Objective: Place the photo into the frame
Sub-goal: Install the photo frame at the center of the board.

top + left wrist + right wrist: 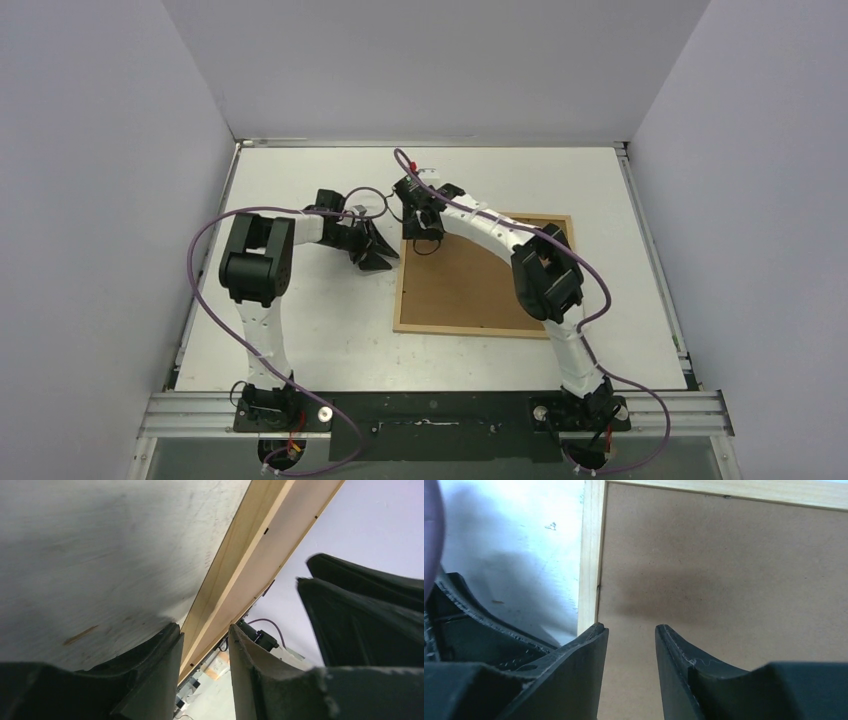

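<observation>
While both arms crowd the far-left corner of the frame (pixel 470 328), I cannot find the photo in any view.

The frame lies flat on the table (pixel 320 340), right of centre, with the brown backing panel (pixel 465 285) inside it; its longer sides seem to run across the table, though the angle leaves me unsure. Its left strip runs away from the bases, and the next move turns on that edge. My left gripper (pixel 205 630) sits just outside the strip, low to the table, jaws parted and nothing between them. My right gripper (pixel 630 629) hangs over the same strip near the far corner, pointing down at the panel's edge, jaws also apart and empty. I judge the right one better placed to lift the panel.
</observation>
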